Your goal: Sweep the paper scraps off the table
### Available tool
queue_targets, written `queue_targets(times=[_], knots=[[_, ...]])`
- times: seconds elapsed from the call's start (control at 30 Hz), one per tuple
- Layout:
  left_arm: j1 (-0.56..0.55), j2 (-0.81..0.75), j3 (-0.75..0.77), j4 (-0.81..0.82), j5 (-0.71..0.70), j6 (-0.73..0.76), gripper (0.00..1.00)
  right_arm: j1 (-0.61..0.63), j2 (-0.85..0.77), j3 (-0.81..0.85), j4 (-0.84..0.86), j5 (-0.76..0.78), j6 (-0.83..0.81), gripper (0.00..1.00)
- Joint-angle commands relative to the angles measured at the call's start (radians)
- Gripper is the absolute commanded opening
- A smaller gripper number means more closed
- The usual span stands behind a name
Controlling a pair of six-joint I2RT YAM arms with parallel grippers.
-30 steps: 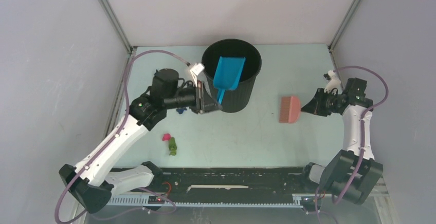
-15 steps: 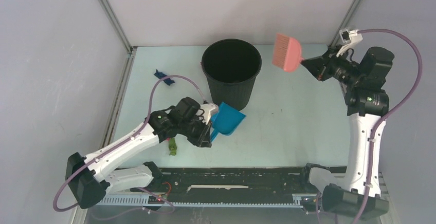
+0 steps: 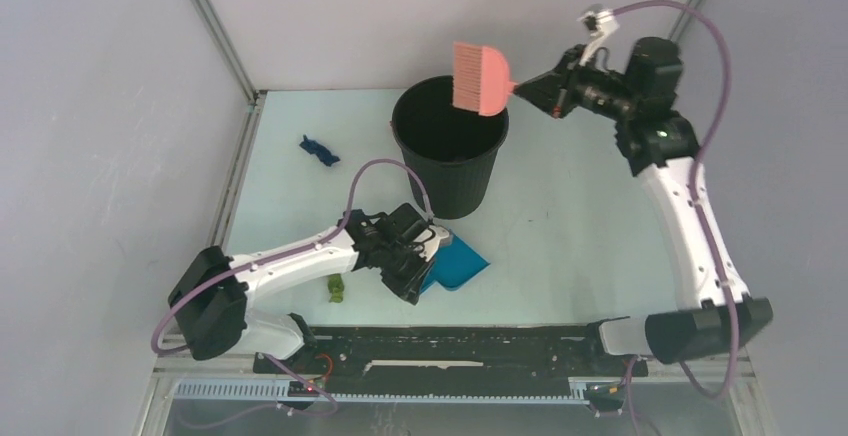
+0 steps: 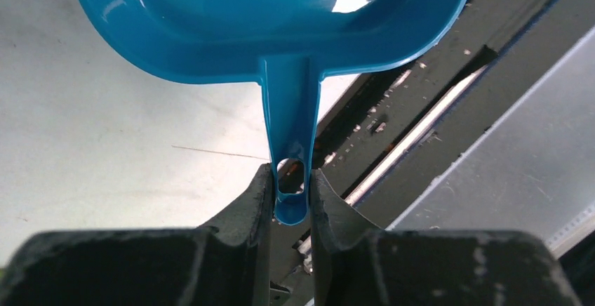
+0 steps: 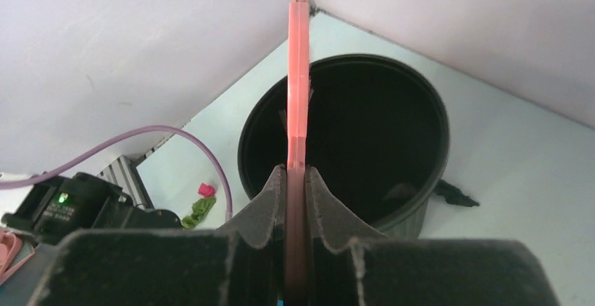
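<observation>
Left pincer [image 4: 290, 187] clamped on the dustpan [image 4: 281, 25] at the bin's [image 3: 450, 171] 6 o'clock, you are holding the brush [image 3: 480, 78], clamped in the right pincer [image 5: 298, 180], over the bin, presumably to knock its bristles clean.

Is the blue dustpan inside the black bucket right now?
No, the blue dustpan is down at the table, outside and in front of the black bucket, its handle gripped by the left tool.

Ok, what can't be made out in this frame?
- Bucket contents: top view, interior too dark, brush overlaps its rim.
- Dustpan front lip: left wrist view, cut off by the top edge.
- Magenta scrap: top view, hidden behind the left arm.
</observation>
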Motion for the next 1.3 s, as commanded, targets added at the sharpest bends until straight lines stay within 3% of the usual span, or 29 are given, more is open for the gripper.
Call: queue_targets(times=[0.0,0.2,0.5,0.6,0.9,1.27], knots=[[-0.005,0.078,0.009,0.03,-0.048,0.044,0.0,0.142,0.096,0.072,-0.075,0.198,-0.152,0.0],[-0.005,0.114,0.01,0.028,-0.014,0.052,0.0,0.269,0.221,0.146,-0.13,0.446,-0.341,0.0],[0.011,0.109,0.015,0.03,0.045,0.057,0.01,0.312,0.309,0.217,-0.272,0.679,-0.436,0.0],[0.027,0.096,0.014,0.035,0.069,0.055,0.01,0.311,0.354,0.297,-0.405,0.706,-0.471,0.0],[0.055,0.087,0.007,0.04,0.078,0.048,0.01,0.3,0.339,0.27,-0.459,0.797,-0.538,0.0],[0.061,0.099,0.008,0.039,0.079,0.045,0.01,0.148,0.282,0.296,-0.533,0.771,-0.522,0.0]])
